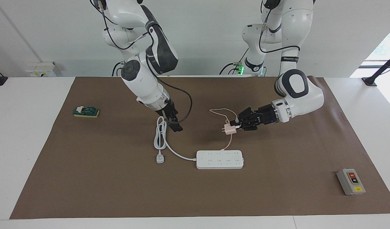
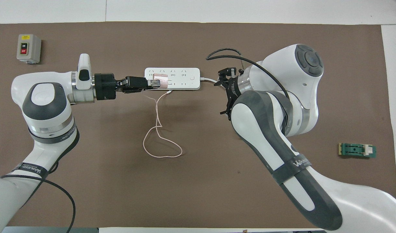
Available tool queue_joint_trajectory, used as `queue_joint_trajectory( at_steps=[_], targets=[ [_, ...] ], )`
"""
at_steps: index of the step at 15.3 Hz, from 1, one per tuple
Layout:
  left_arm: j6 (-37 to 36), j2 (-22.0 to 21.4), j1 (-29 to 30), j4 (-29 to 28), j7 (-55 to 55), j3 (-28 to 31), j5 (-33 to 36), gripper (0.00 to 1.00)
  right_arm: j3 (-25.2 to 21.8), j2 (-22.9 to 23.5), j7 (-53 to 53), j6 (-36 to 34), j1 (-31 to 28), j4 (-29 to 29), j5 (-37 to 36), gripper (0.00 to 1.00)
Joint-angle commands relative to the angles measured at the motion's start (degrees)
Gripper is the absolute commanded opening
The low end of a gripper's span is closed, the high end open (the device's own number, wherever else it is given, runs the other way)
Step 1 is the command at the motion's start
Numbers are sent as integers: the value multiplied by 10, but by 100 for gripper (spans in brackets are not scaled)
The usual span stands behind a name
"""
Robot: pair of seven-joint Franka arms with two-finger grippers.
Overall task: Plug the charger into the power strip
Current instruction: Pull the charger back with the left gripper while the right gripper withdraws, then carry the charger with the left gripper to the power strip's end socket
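Note:
My left gripper (image 1: pixel 235 126) is shut on the charger (image 1: pixel 228 129), a pale-pink cube with its metal prongs pointing toward the right arm's end of the table. It holds the cube in the air, just on the robots' side of the power strip (image 1: pixel 219 159). In the overhead view the charger (image 2: pixel 160 81) in the left gripper (image 2: pixel 154 83) covers part of the power strip (image 2: pixel 181 78). The thin pink cable (image 2: pixel 159 129) loops on the mat. My right gripper (image 1: pixel 176 126) hangs over the strip's thick white cord (image 1: pixel 159 136), whose white plug (image 1: pixel 160 158) lies on the mat.
A grey switch box (image 1: pixel 351 181) with a red switch and a yellow label stands near the mat's corner at the left arm's end; it also shows in the overhead view (image 2: pixel 28 48). A small green part on a yellow base (image 1: pixel 86 111) lies at the right arm's end.

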Motion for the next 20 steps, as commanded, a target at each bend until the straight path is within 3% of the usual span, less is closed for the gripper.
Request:
queue_joint_trajectory(
  at_steps=[1,6,11,15,20],
  targets=[
    [-36,-22,33,23,-97,0,107,0,4,-44,-131,-69,-47,-13,-58,100],
    [-68,-67,54,39,-242,4,276,0,4,-92,-343,-155,-129,-13,-114,100],
    [-161,-69,66,163,-367,3,469,0,4,-150,-524,-232,-154,-15,-174,100],
    [-234,-65,52,216,-414,0,515,0,4,-158,-628,-226,-171,-15,-192,100],
    [-236,-71,39,217,-422,-1,548,0,10,-127,-677,-187,-177,6,-243,100]
  ],
)
